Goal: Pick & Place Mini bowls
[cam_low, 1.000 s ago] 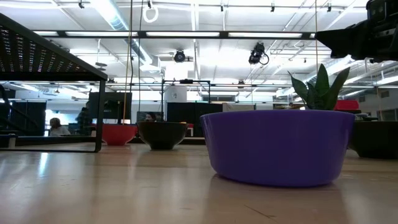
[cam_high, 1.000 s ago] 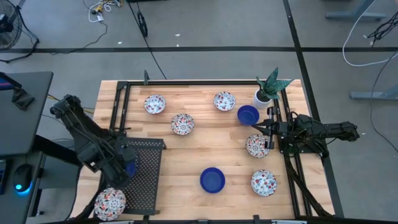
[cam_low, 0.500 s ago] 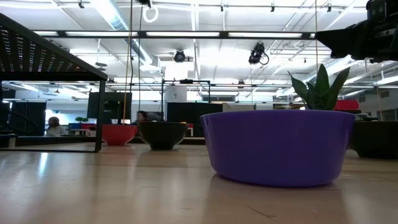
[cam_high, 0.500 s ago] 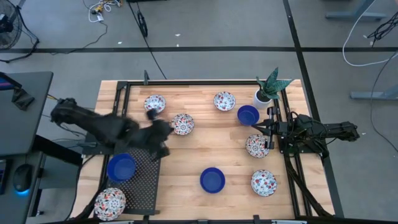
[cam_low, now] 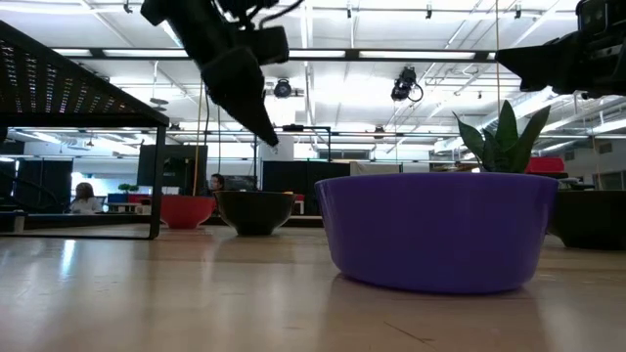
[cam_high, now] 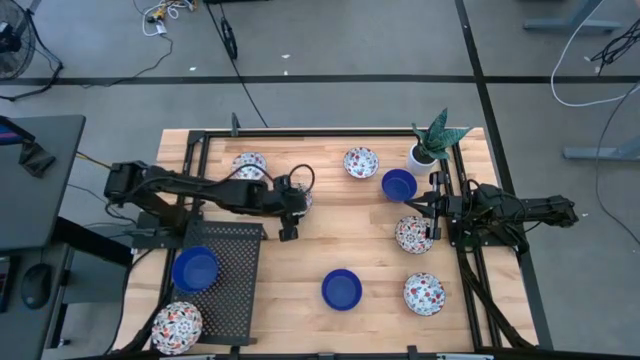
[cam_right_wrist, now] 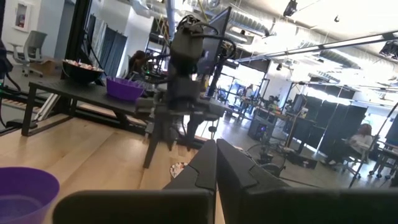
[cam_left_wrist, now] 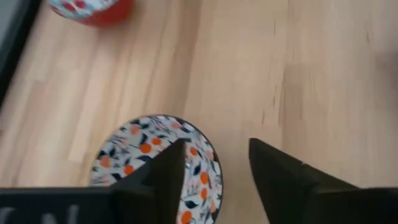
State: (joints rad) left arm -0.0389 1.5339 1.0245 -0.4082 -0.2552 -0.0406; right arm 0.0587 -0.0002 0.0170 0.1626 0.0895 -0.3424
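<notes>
My left gripper (cam_high: 290, 208) is open and hangs above a floral mini bowl (cam_left_wrist: 155, 158) near the table's middle left. In the left wrist view one finger stands over the bowl's inside and the other outside its rim. The low view shows this gripper (cam_low: 256, 117) well above the table. A blue bowl (cam_high: 195, 268) and a floral bowl (cam_high: 177, 325) rest on the black perforated rack (cam_high: 240, 262). My right gripper (cam_high: 432, 215) is shut and empty at the table's right, between a blue bowl (cam_high: 398, 184) and a floral bowl (cam_high: 413, 234).
More bowls stand on the wood: floral ones (cam_high: 249, 165) (cam_high: 361, 161) (cam_high: 424, 293) and a blue one (cam_high: 342, 289). A white plant pot (cam_high: 425, 152) stands at the far right. A black frame (cam_high: 200, 140) runs along the table's edges.
My left gripper has left the blue bowl on the rack and swung down and toward the table's far right. It now hangs over the floral bowl. The blue bowl stays on the rack.
</notes>
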